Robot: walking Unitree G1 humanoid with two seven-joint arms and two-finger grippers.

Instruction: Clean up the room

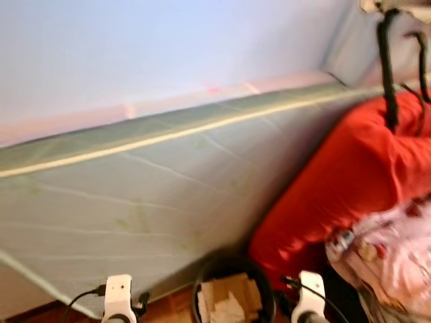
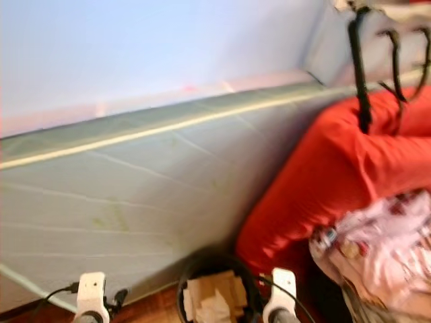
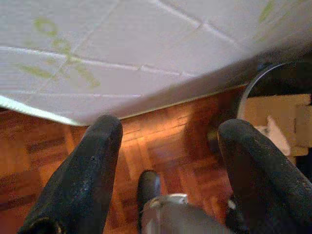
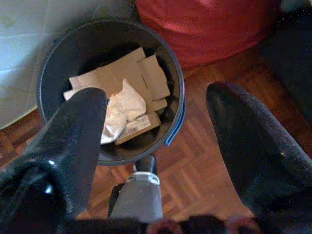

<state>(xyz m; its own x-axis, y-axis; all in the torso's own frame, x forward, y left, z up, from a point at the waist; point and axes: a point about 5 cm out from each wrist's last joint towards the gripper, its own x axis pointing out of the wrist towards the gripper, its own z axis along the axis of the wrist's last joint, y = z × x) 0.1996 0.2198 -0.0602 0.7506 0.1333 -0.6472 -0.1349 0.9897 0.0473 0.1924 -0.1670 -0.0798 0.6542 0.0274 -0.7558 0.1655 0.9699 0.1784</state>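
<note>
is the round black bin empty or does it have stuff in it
Not empty. The round black bin holds flattened brown cardboard pieces and crumpled white paper, lying low inside it.

Two white wrist housings are showing, each trailing a thin black cable. The left gripper [image 3: 168, 146] and right gripper [image 4: 156, 131] are showing thick, matte black fingers.

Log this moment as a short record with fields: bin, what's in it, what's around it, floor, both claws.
bin: black round bin, standing on the floor
contents: cardboard pieces and crumpled white paper
beside the bin: pale mattress on one side, red cushion on the other
floor: wooden parquet
left claw: open, empty, over the floor beside the bin
right claw: open, empty, above the bin
</note>
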